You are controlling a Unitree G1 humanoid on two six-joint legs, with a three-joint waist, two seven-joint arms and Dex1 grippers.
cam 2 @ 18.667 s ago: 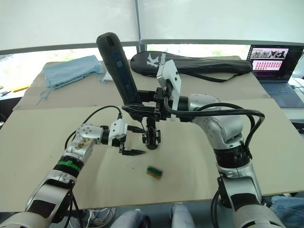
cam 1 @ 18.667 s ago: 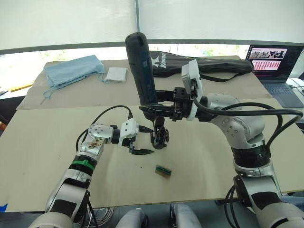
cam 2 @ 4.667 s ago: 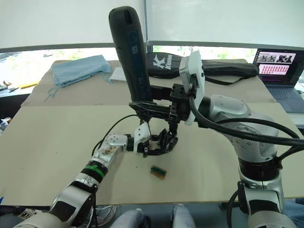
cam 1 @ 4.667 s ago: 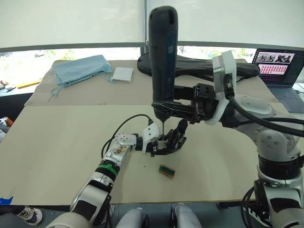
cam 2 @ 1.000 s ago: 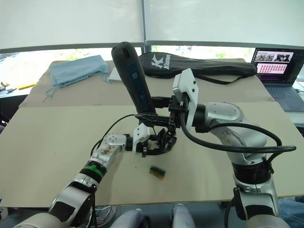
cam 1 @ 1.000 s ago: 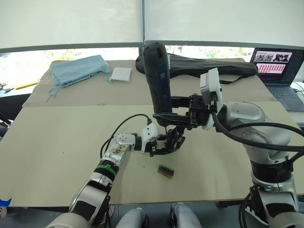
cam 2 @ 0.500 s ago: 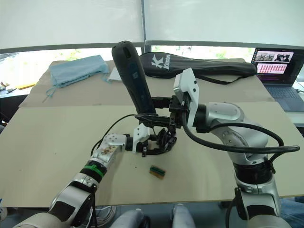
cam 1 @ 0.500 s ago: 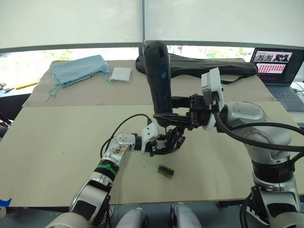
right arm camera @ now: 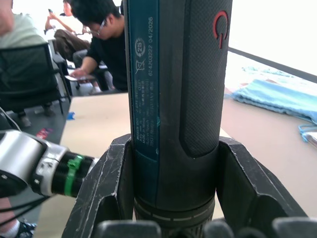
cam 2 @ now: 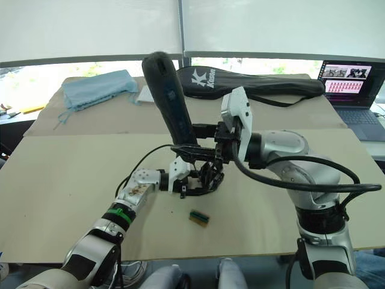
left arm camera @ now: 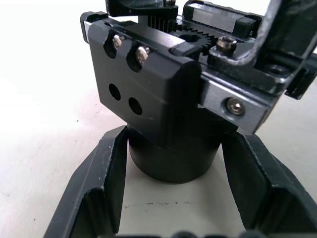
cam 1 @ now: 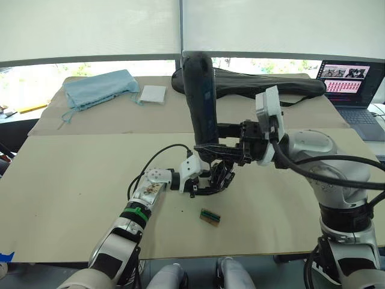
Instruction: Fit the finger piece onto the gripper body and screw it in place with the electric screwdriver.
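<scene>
The right end effector (cam 1: 207, 147) clamped the electric screwdriver (cam 1: 200, 102) nearly upright just above the gripper body (cam 1: 220, 176), which stood on the tabletop (cam 1: 72, 180) gripped between the left end effector (cam 1: 207, 189) fingers.

Blue cloth (cam 1: 96, 86), white pad (cam 1: 153, 94), black racket bag (cam 1: 264, 85), laptop (cam 1: 356, 96) (screen lit), green-and-tan block (cam 1: 209, 217).

Right gripper (right arm camera: 171, 198) clamping the electric screwdriver (right arm camera: 173, 99) upright between its two black fingers (right arm camera: 106, 193); red power symbol on the textured grip. Behind: the left arm (right arm camera: 39, 166) with a green band, a blue cloth (right arm camera: 277, 96), seated people (right arm camera: 94, 44).
</scene>
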